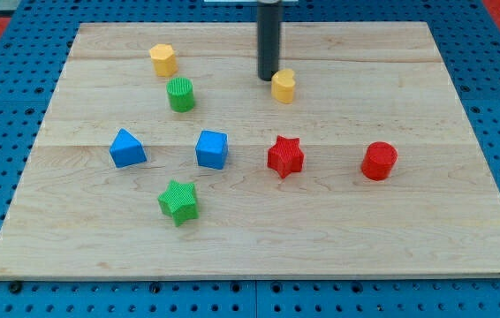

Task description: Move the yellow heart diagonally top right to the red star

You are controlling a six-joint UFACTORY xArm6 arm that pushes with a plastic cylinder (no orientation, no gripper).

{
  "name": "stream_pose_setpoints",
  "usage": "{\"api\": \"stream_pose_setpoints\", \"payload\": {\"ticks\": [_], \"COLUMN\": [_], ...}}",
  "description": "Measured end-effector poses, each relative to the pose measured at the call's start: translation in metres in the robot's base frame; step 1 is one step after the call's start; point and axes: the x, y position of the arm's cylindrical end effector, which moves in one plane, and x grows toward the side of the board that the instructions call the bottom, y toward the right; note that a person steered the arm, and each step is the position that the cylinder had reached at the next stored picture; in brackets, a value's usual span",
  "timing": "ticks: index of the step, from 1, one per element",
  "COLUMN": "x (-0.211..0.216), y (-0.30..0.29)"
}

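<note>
Tip: your rod's tip rested on the board, just beside the yellow heart's left edge; contact could not be confirmed.
Pincer: none fitted; you had only the bare rod, holding nothing.
Yellow heart: lay near the view's top centre.
Red star: sat directly below the heart, well apart.

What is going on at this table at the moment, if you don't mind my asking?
A robot arm is pushing blocks around a wooden board with a dark rod. My tip sits just to the view's left of the yellow heart, about touching it. The heart lies toward the view's top from the red star, roughly straight above it, so it is not yet diagonally top right of the star. The other blocks lie apart from the tip.
</note>
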Motion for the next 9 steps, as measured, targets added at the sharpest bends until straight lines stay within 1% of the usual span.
{"api": "stream_pose_setpoints", "payload": {"ticks": [1,2,3,4,5,7,8,9], "x": [-0.032,-0.036,-0.029,-0.012,0.01,0.075,0.098,0.078], "y": [-0.009,0.0,-0.031,-0.028,0.005,0.011,0.014,-0.06]}}
